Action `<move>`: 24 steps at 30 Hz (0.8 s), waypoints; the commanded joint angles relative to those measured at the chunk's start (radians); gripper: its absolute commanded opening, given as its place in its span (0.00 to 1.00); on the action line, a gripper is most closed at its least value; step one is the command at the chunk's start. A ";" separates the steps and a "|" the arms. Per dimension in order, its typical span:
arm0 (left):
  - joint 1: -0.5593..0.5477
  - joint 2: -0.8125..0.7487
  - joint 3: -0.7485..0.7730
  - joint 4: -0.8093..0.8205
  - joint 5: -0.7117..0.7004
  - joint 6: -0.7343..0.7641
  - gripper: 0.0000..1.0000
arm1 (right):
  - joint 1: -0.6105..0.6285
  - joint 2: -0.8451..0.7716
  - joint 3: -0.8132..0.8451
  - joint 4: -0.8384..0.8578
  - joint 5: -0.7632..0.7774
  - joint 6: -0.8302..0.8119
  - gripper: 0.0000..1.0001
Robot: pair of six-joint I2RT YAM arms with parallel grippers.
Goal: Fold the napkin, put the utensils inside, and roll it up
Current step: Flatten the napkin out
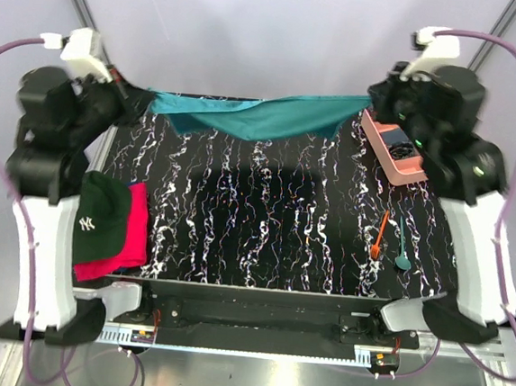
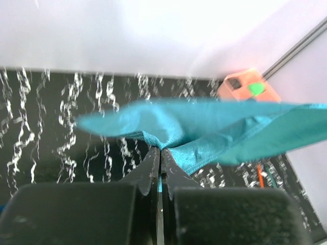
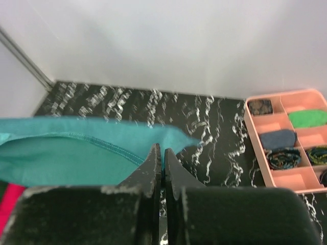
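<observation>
Left fingers (image 2: 148,173) and right fingers (image 3: 150,168) clamped on napkin (image 1: 264,119) edge, thin pinch; I expect slip if tension rises.

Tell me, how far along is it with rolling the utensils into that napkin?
Only the pickup looks done. In hand: the left end effector and right end effector each pinch an end of the napkin, which hangs stretched above the table. Left: folding it, laying in the orange fork and teal spoon, rolling.
</observation>
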 commanded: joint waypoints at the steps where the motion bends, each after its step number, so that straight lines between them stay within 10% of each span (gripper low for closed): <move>1: 0.006 -0.109 0.082 -0.028 -0.004 -0.036 0.00 | 0.012 -0.154 0.059 -0.016 -0.040 0.022 0.00; 12: 0.015 -0.053 0.098 -0.019 0.125 -0.093 0.00 | 0.012 -0.021 0.213 -0.065 0.064 -0.009 0.00; 21: 0.116 0.363 -0.103 0.177 0.225 -0.116 0.00 | -0.093 0.367 0.017 0.234 0.025 -0.067 0.00; 24: 0.139 0.600 -0.022 0.182 0.239 -0.128 0.26 | -0.122 0.621 0.175 0.249 -0.058 -0.075 0.19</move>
